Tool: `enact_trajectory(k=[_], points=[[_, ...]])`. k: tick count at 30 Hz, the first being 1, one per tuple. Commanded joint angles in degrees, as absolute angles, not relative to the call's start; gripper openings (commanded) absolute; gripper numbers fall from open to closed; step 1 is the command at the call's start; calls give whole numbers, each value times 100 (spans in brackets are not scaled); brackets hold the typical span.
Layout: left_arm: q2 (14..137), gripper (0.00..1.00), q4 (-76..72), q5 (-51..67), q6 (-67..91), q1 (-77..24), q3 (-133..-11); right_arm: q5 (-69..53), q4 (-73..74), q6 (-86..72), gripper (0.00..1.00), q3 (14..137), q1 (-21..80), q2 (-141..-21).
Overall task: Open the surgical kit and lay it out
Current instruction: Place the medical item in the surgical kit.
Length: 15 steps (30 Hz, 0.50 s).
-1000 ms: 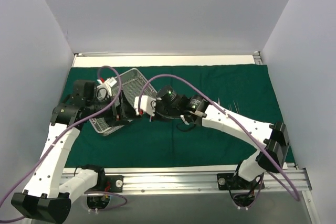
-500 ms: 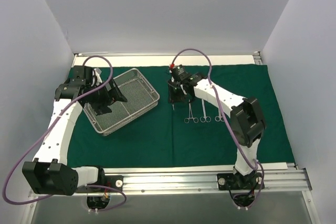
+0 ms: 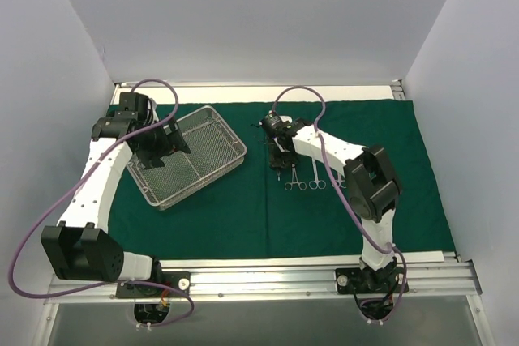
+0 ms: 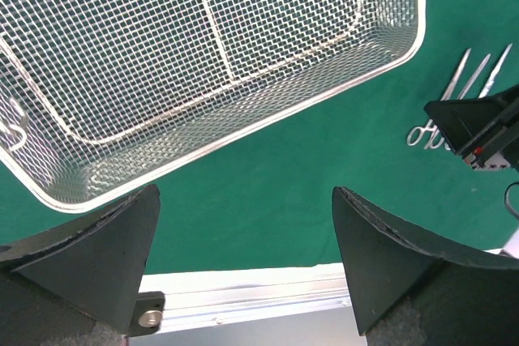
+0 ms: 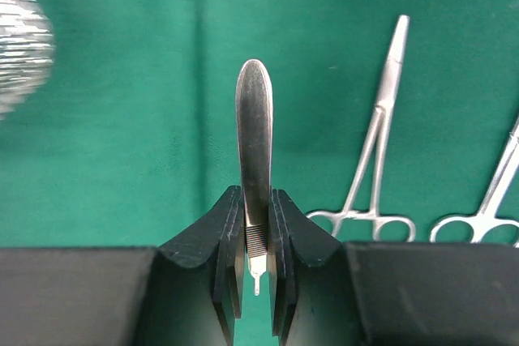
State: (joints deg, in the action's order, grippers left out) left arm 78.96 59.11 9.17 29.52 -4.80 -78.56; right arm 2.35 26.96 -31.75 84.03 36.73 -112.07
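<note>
My right gripper [image 5: 255, 228] is squeezed tight on the thin steel scalpel handle. It is near the middle of the table, a bit toward the far edge. The scalpel handle sticks out over the green cloth [image 3: 365, 200], which covers most of the table. Just to the right of it, the ring-handled forceps [image 5: 375, 151] lie flat on the cloth, side by side. My left gripper [image 4: 243, 200] has its jaws wide apart and holds nothing. It hangs over the left side of the wire-mesh tray [image 3: 241, 150]. The tray sits on the cloth toward the far left corner.
</note>
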Motion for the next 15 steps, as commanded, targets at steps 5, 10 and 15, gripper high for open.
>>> enact_trajectory(k=[5, 10, 15], points=[[7980, 98, 5371, 957, 2365, -545, -8174, 853, 2979, -3050, 1, 8534, 3612, -11574], [8174, 97, 5274, 1125, 2268, -545, -8270, 695, 2988, -3076, 6, 8587, 3621, -11680], [8437, 91, 5326, 1107, 2022, -554, -8463, 554, 3023, -3129, 14, 8543, 3621, -11733]])
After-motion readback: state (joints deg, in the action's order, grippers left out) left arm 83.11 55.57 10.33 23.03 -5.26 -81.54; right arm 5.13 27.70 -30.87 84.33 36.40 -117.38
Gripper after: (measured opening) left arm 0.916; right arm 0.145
